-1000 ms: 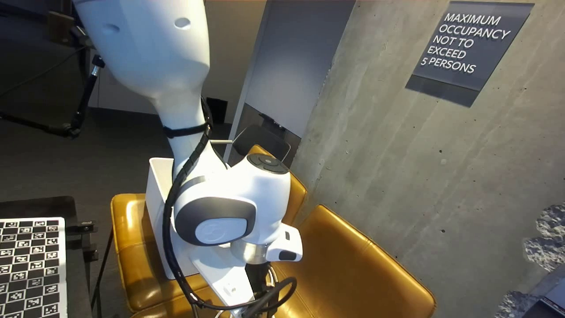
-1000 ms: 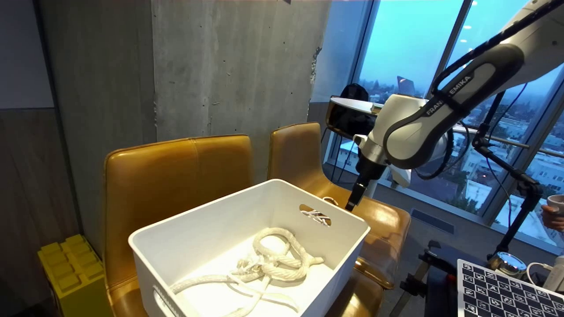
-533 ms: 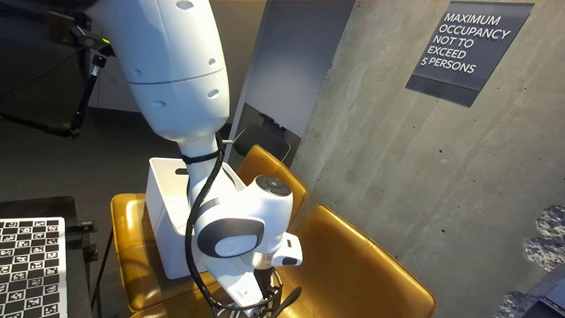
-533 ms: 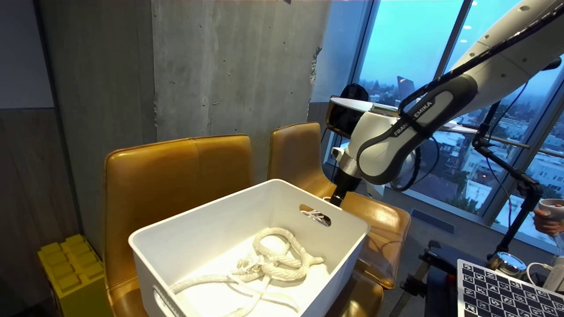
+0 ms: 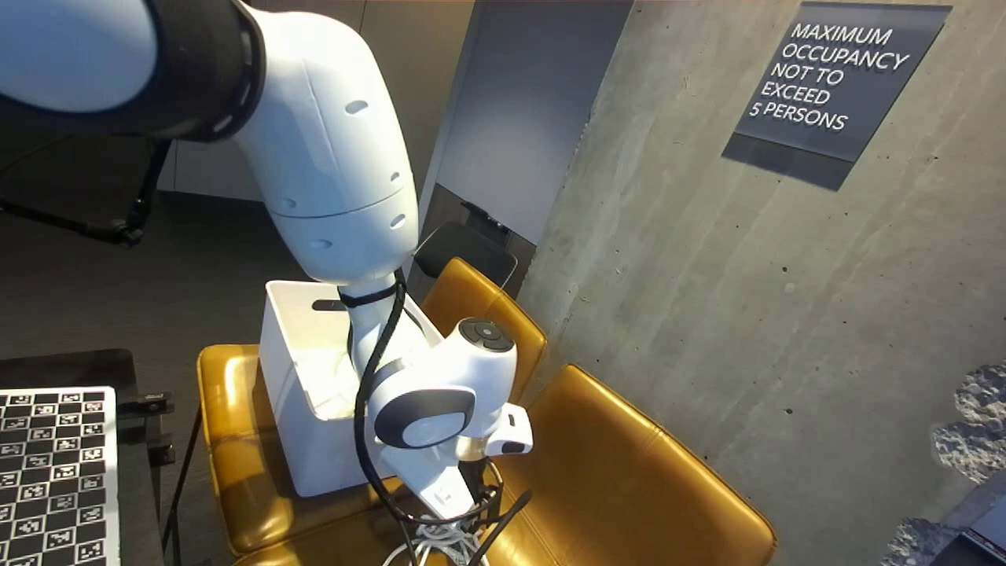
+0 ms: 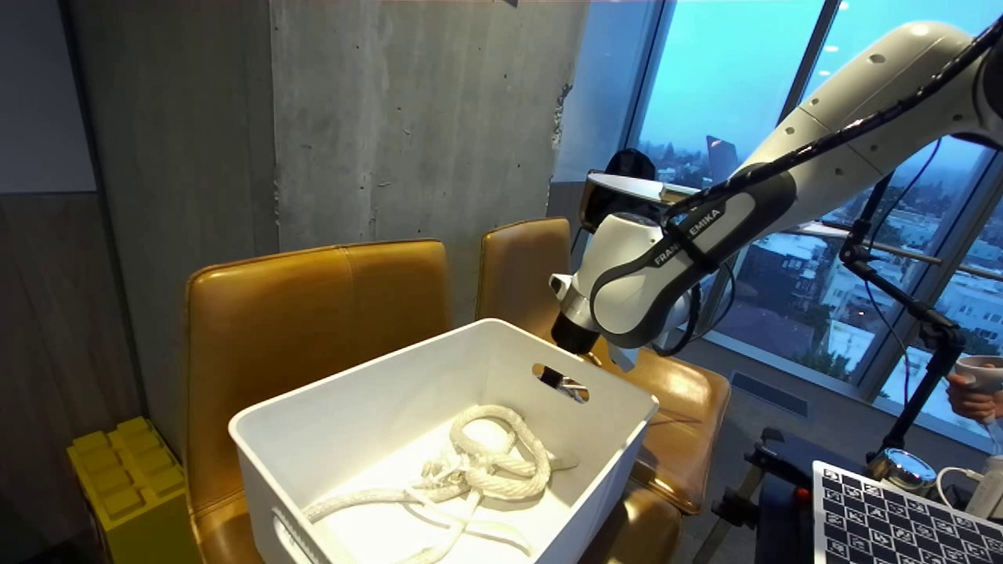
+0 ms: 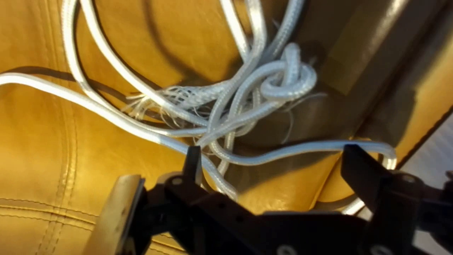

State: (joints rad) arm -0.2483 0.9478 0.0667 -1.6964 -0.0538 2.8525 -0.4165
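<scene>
We see the gripper (image 7: 271, 154) in the wrist view with its jaws spread wide apart above a tangle of white braided rope (image 7: 244, 118), which lies on a tan chair seat (image 7: 32, 141). Strands of the rope show between its two fingertips (image 7: 193, 161); whether either one touches them, we cannot tell. Beyond the fingertips sit a knot (image 7: 290, 90) and a frayed end (image 7: 191, 95) of the rope, and one strand turns back just beside an edge of the seat. In an exterior view we find the rope near a white bin (image 5: 322, 456), which stands on the neighbouring chair (image 5: 236, 424). Inside the bin lies another, off-white rope (image 6: 513, 487), looped toward the end nearest the gripper, with one length reaching toward the opposite end. The arm (image 6: 854, 98) slants down just outside that nearest end, and through the handle slot (image 6: 560, 383) there we make out pale strands and a dark part.
</scene>
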